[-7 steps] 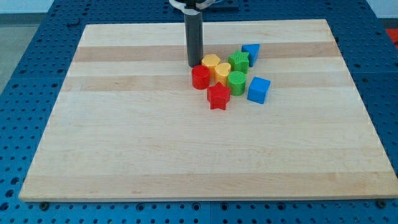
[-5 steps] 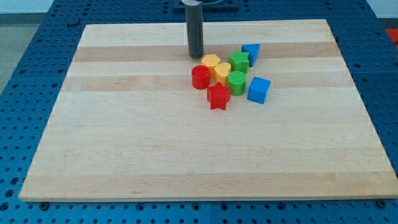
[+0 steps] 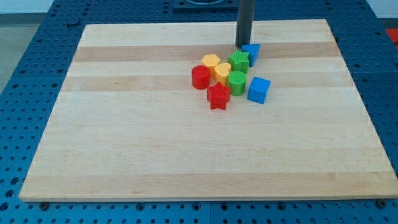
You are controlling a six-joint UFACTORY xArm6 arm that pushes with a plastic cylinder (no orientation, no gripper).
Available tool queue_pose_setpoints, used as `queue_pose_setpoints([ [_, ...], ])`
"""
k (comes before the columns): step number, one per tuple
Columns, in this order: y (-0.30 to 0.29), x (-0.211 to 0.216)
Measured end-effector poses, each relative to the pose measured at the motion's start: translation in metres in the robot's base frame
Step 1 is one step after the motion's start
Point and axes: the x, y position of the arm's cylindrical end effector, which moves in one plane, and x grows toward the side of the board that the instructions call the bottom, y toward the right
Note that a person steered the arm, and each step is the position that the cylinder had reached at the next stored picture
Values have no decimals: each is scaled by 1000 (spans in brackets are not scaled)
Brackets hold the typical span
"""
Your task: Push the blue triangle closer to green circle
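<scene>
The blue triangle sits at the upper right of a cluster of blocks on the wooden board. The green circle stands lower in the cluster, with a green ribbed block between it and the triangle. My tip is just above and to the left of the blue triangle, right at its upper left edge, close to touching it.
A blue cube lies right of the green circle. A yellow hexagon and a yellow block lie left of the green blocks. A red circle and a red star sit at the cluster's left and bottom.
My tip has moved right and up, from beside the red circle and yellow hexagon to the blue triangle's upper left. No block has moved.
</scene>
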Motion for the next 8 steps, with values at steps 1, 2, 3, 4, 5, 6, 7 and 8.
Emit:
queue_pose_setpoints([
  [1, 11, 14],
  [2, 11, 27],
  [3, 12, 31],
  [4, 20, 31],
  [5, 37, 30],
  [6, 60, 30],
  [7, 61, 31],
  [8, 53, 33],
])
